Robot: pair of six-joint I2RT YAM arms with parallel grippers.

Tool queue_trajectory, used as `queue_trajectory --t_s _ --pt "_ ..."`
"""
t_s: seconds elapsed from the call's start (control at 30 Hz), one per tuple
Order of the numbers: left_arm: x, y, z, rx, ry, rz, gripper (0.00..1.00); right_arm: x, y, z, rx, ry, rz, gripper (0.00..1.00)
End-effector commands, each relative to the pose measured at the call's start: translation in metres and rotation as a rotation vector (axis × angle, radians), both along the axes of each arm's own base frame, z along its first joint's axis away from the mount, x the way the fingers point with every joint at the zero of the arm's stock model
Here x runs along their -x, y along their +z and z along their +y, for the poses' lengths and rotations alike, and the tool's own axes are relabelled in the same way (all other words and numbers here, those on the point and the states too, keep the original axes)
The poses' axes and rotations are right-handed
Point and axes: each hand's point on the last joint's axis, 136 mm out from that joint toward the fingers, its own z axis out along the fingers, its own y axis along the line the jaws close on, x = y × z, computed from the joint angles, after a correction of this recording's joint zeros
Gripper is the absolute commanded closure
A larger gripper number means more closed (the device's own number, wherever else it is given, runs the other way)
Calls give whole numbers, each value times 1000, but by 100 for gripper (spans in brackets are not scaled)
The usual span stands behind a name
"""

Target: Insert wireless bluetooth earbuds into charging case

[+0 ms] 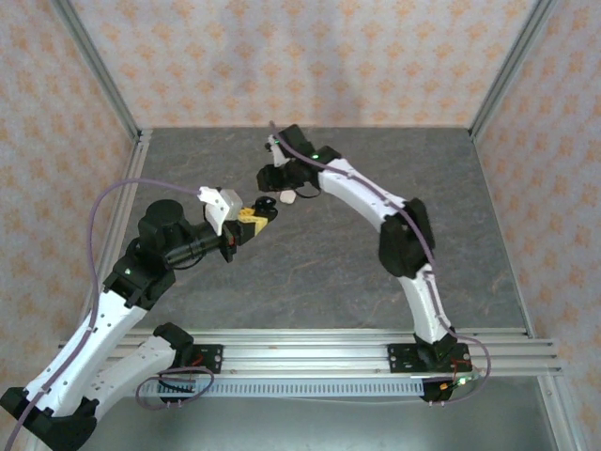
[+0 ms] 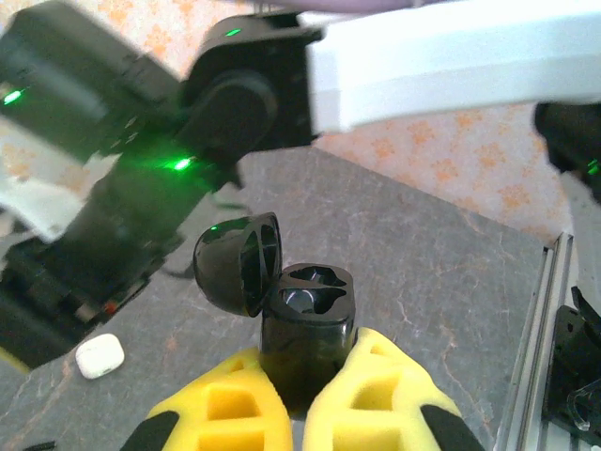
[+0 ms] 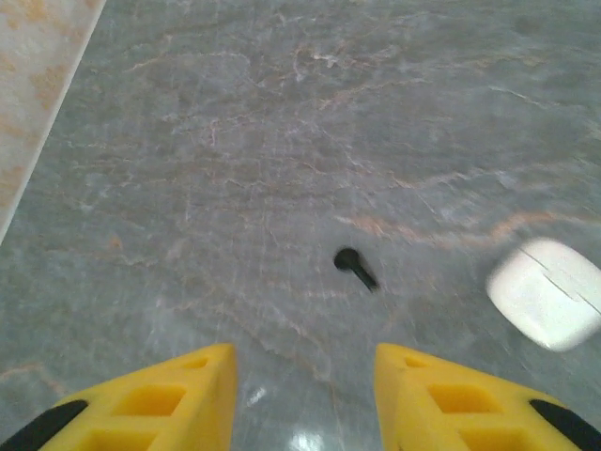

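Yellow fingers of my left gripper sit at the bottom of its wrist view. They are clamped on the black charging case, which stands upright between them. Its lid is swung open to the left and its moulded wells face up.

One black earbud lies on the grey desk, ahead of my right gripper and apart from both of its fingers. Those jaws stand partly open with nothing between them. A closed white case rests on the desk near the earbud, to its right in that wrist view.

From above, I see both grippers close together over the far middle of the desk, with the white case just beside the right one.
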Motion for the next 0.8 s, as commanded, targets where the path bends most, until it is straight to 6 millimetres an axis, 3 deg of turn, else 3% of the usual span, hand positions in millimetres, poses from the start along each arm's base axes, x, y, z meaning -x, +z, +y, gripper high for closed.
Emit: queue_trajectory --t_s 0.0,0.27,0.57,0.77 --pt "3 -1 5 -16 15 -16 100 -7 -35 12 113 35 14 56" --pt "4 -10 10 -32 33 7 100 -24 -86 38 168 53 -33 49" --pt "2 -18 10 -37 41 21 100 -19 -127 45 258 97 -67 45" --pt "1 -22 11 -42 51 32 100 -3 -146 45 322 152 -51 53"
